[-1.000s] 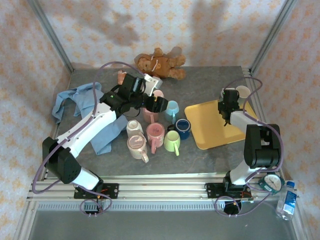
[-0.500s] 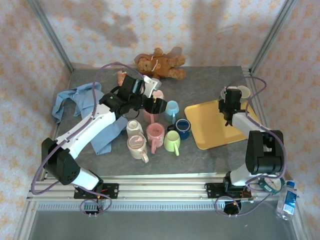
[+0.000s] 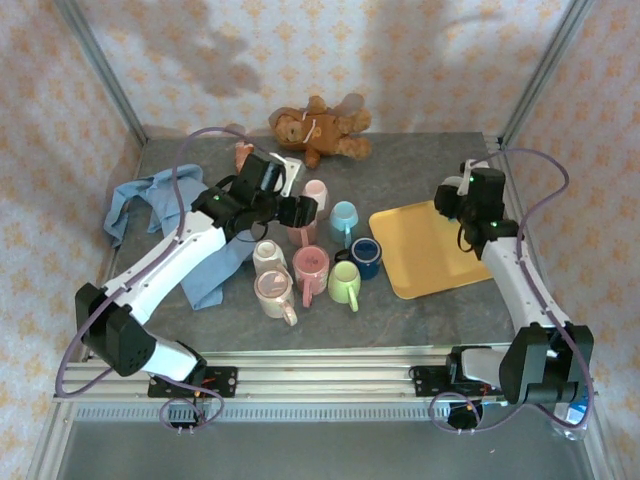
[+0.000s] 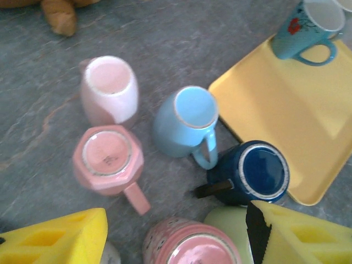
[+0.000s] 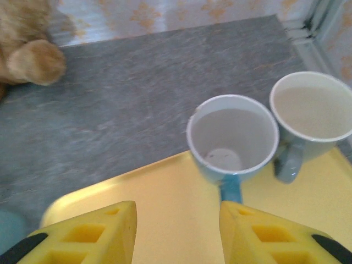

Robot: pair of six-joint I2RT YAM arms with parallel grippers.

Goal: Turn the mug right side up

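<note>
A brown plush teddy bear (image 3: 318,128) lies at the grey stone-patterned bench's (image 3: 420,165) far edge, with a crumpled blue cloth (image 3: 135,200) on its left side.

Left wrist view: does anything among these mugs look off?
Yes. The pink octagonal mug stands upside down on the table, its stamped base facing up. No spill or breakage shows.

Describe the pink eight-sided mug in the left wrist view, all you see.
The pink mug is glossy, ceramic-looking, with eight flat sides. It stands upside down on the grey table, ringed base up with a small dark mark in the middle. Its handle points to the picture's lower right. A paler pink mug stands close beside it.
</note>
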